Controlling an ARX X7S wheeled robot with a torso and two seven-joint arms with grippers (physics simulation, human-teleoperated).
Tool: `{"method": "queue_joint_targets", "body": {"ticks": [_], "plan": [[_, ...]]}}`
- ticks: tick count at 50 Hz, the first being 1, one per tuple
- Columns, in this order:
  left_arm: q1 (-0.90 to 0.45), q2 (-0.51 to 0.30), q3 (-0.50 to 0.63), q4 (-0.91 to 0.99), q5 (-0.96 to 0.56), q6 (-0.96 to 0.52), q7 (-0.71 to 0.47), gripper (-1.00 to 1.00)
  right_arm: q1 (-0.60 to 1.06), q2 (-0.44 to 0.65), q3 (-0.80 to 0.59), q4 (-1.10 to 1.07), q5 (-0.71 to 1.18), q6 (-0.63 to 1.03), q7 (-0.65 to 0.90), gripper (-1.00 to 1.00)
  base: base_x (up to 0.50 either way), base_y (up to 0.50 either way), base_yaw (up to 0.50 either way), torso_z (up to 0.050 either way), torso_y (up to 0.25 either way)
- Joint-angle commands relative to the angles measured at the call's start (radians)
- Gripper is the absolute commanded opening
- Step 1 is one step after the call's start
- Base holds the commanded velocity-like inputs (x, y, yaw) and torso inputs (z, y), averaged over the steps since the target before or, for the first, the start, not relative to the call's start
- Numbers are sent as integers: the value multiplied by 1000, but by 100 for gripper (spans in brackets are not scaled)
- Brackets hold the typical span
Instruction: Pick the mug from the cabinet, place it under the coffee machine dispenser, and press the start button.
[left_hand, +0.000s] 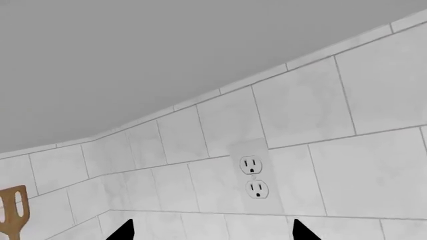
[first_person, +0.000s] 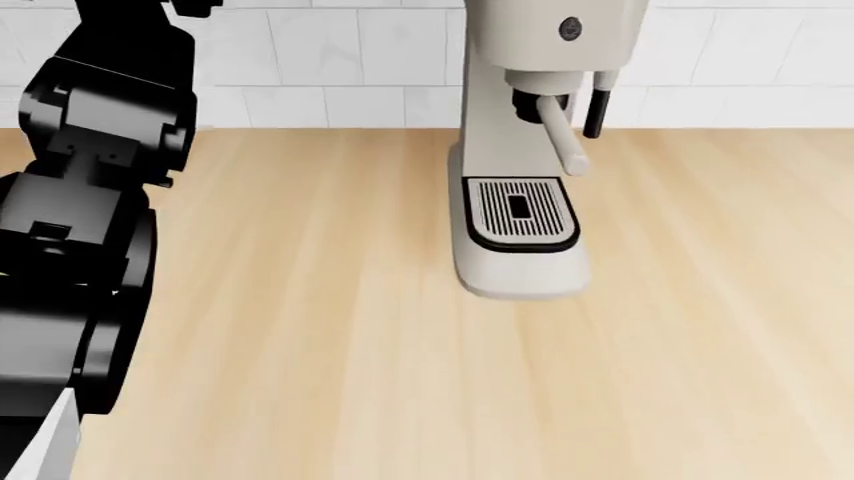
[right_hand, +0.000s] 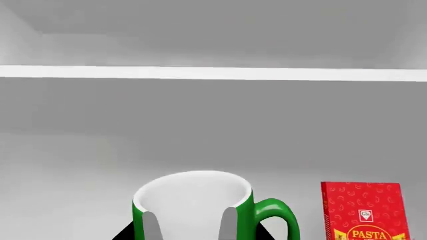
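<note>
In the right wrist view the green mug (right_hand: 248, 207) stands upright on a grey cabinet shelf (right_hand: 67, 210), white inside showing, handle to one side. My right gripper (right_hand: 190, 225) is shut on the mug, its grey pads (right_hand: 151, 226) lying against the body. The left gripper (left_hand: 212, 232) is open and empty, facing a tiled wall. The right gripper doesn't show in the head view. There the cream coffee machine (first_person: 514, 250) stands on the wooden counter (first_person: 294, 330). Its dark dispenser (first_person: 538, 100) with a cream handle hangs over the bare black drip tray (first_person: 521, 211). A round button (first_person: 571, 28) sits on the machine's front.
A red pasta box (right_hand: 363, 212) stands on the shelf beside the mug's handle. Another shelf board (right_hand: 213, 73) runs above. The left arm's black links (first_person: 80, 230) fill the head view's left edge. A wall socket (left_hand: 253, 176) and a wooden spatula (left_hand: 13, 212) face the left wrist.
</note>
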Motion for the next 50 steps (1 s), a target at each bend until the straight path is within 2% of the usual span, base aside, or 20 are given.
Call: {"method": "queue_joint_targets", "body": {"ticks": [1,5,11,14,15,18,22,24,25,35,50], "plan": [[0,1,-5,0,0,-3,2,100,-6,6,-13,-47,-14,-22,-21,-100,-500,0,0,0,0],[10,-1,-10,0,-2,1,4,100,-36,6,-38,-182,-27,100,-28,-100,-125,0,0,0,0],[29,-3,-21,0,-3,1,1,100,-137,43,-99,-663,-47,485,-73,-100,0,0,0,0,0],[32,-3,-26,0,-4,-1,2,100,-179,75,-110,-860,-44,679,-100,-100,0,0,0,0,0],[33,-4,-28,0,-4,-2,2,100,-201,75,-103,-877,-84,693,-138,-100,0,0,0,0,0],[35,-4,-33,0,-4,-5,1,100,-283,-72,-103,-885,-534,692,-588,-100,0,0,0,0,0],[38,-4,-37,0,-2,-6,0,100,-389,-120,-82,-924,-1134,688,-1188,-100,0,0,0,0,0],[41,-5,-39,0,-1,-6,-1,100,-445,-130,-61,-948,-1434,684,-1315,-100,0,0,0,0,0],[43,-6,-40,0,-1,-6,-2,100,-473,-134,-51,-964,-1480,685,-1342,-100,0,0,0,0,0],[55,-5,-42,0,3,-6,-7,100,-750,-118,52,-1132,-1471,691,-1345,-100,0,0,0,0,0],[66,-4,-41,0,2,-5,-9,100,-992,-98,128,-1132,-1414,692,-1345,-100,0,0,0,0,0]]}}
